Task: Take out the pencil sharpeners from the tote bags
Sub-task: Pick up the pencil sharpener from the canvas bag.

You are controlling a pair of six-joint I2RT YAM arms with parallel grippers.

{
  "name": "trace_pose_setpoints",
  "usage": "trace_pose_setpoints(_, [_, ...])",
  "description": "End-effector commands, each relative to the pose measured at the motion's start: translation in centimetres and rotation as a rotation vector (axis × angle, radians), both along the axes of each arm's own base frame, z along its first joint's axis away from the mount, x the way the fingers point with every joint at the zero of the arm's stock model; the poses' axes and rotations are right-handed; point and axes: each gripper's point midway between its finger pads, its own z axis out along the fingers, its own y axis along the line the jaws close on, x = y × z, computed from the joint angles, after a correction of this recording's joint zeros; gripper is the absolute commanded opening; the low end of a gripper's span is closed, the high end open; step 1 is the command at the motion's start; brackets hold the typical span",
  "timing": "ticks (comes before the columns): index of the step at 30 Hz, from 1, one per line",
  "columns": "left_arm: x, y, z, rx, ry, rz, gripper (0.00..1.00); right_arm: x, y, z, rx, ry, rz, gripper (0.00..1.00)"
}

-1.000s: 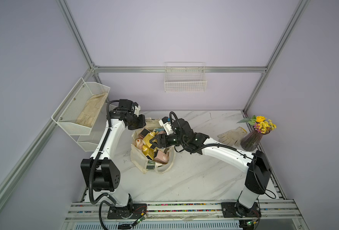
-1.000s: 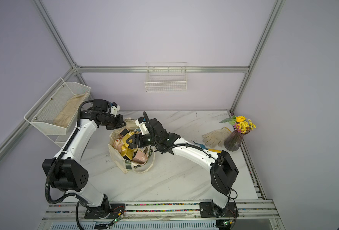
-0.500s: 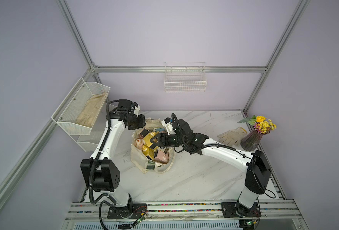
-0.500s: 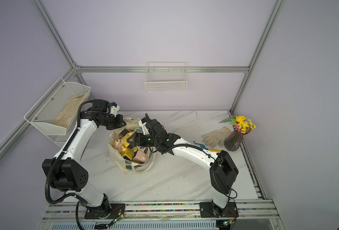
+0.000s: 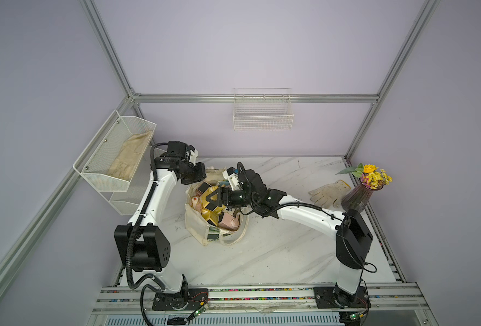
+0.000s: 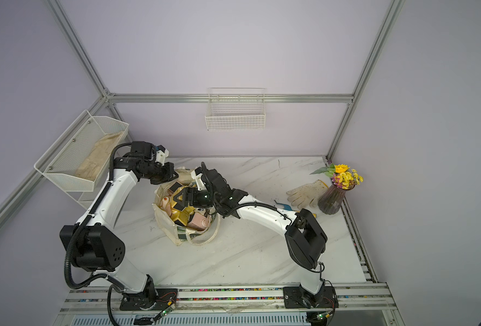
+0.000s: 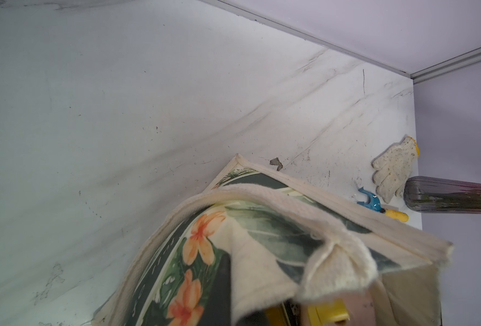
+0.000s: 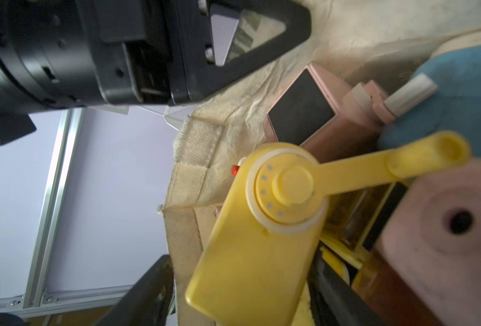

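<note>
The cream tote bag [image 5: 197, 225] [image 6: 165, 223] with a leafy print stands open on the marble table, full of pencil sharpeners. My left gripper [image 5: 202, 176] [image 6: 174, 176] is shut on the bag's far rim, and the fabric [image 7: 261, 276] drapes over its fingers. My right gripper [image 5: 209, 201] [image 6: 178, 201] reaches into the bag mouth. Its jaws are open astride a yellow sharpener [image 8: 256, 254] with a crank, and the bag's edge lies between one finger [image 8: 148, 290] and the sharpener. A pink sharpener [image 8: 304, 113] [image 5: 228, 221], a blue one [image 8: 459, 84] and a beige one [image 5: 195, 201] lie around it.
A dirty white glove [image 5: 328, 193] and a vase of flowers [image 5: 358, 197] sit at the table's right edge, with a blue hand rake [image 6: 283, 206] beside them. A mesh shelf [image 5: 115, 158] hangs on the left wall and a wire basket [image 5: 262, 113] on the back wall.
My right gripper has edged left, further into the bag mouth over the yellow sharpener. The left arm has stayed where it was, holding the rim.
</note>
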Motion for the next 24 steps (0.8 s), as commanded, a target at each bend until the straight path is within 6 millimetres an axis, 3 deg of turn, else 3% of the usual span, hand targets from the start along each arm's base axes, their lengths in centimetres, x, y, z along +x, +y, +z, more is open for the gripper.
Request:
trace_pose_setpoints(1, [0.2,0.5,2.2,-0.017,-0.088,0.02,0.0,0.6,0.2,-6.7,-0.144,0.127,-0.019,0.73])
trace_pose_setpoints(7, [0.2,0.7,2.0,-0.005,-0.087,0.027,0.0,1.1,-0.1,-8.1,-0.203,0.111,-0.033,0.62])
trace_pose_setpoints(14, [0.3,0.8,2.0,-0.002,-0.087,0.027,0.0,0.7,0.4,-8.3,-0.254,0.041,0.041,0.59])
trace_pose_setpoints(17, [0.3,0.8,1.9,-0.003,-0.085,0.027,0.0,0.5,0.5,-8.0,-0.29,-0.011,0.068,0.46])
trace_pose_setpoints(21, [0.2,0.8,2.0,-0.001,-0.088,0.027,0.0,0.8,0.6,-5.3,-0.268,-0.115,0.08,0.31])
trace_pose_setpoints(24, [0.3,0.9,1.9,0.003,-0.087,0.029,0.0,1.4,0.3,-1.0,-0.215,-0.242,0.053,0.23])
